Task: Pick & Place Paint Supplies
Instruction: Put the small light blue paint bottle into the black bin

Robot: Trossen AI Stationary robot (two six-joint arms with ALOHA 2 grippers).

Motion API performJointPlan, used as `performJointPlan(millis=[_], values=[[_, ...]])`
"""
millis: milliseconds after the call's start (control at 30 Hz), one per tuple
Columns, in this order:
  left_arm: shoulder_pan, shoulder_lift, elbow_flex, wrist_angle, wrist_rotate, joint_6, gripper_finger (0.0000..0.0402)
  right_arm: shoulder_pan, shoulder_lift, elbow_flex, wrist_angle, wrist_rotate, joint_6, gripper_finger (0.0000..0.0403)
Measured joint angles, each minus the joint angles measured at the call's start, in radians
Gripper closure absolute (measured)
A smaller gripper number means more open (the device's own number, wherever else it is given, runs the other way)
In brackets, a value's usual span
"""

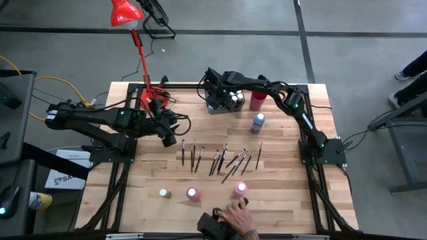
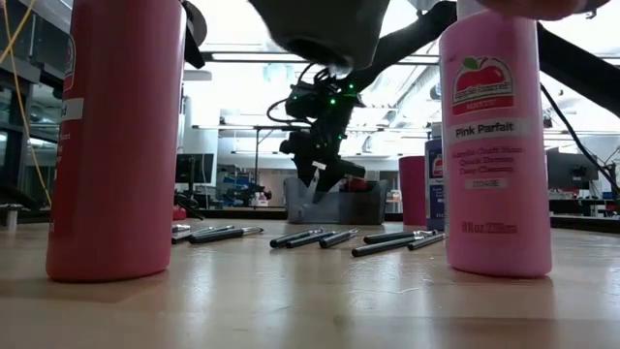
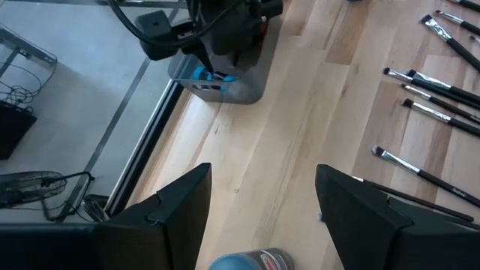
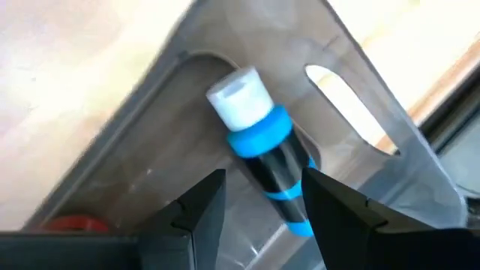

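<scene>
My right gripper (image 1: pixel 215 99) reaches over the grey bin (image 1: pixel 223 107) at the table's far side, part open above a blue paint bottle (image 4: pixel 259 139) with a white cap. My left gripper (image 1: pixel 175 141) hangs open above the table's left middle, with nothing between its fingertips (image 3: pixel 259 187). A blue-topped thing (image 3: pixel 247 261) shows between its finger roots; whether it touches, I cannot tell. Several paintbrushes (image 1: pixel 223 159) lie flat in a row at mid-table. A blue bottle (image 1: pixel 257 123) stands by the red cup (image 1: pixel 258 100). Three bottles (image 1: pixel 193 194) stand near the front edge. My right gripper holds its two fingers apart above the bottle's black-labelled body (image 4: pixel 279 169), just behind the blue shoulder. The fingers slant down from above towards the bottle. The bottle is tilted, its white cap (image 4: pixel 236 94) pointing away from the gripper, inside the bin.
White-capped bottles (image 1: pixel 235 99) stand in the bin. A red lamp (image 1: pixel 127 13) on a red stand rises at the far left. A person's hand (image 1: pixel 237 213) rests at the front edge. Bare wood lies between the brushes and the bin.
</scene>
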Motion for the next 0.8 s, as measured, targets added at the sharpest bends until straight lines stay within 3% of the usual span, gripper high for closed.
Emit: performJointPlan(millis=[433, 800], values=[[0.0, 0.0, 0.0, 0.0, 0.041, 0.0, 0.0169, -0.008, 0.02, -0.001, 0.013, -0.11, -0.077, 0.0234], [0.0, 0.0, -0.001, -0.01, 0.048, -0.007, 0.0169, -0.042, 0.02, -0.001, 0.005, -0.156, -0.01, 0.0234]])
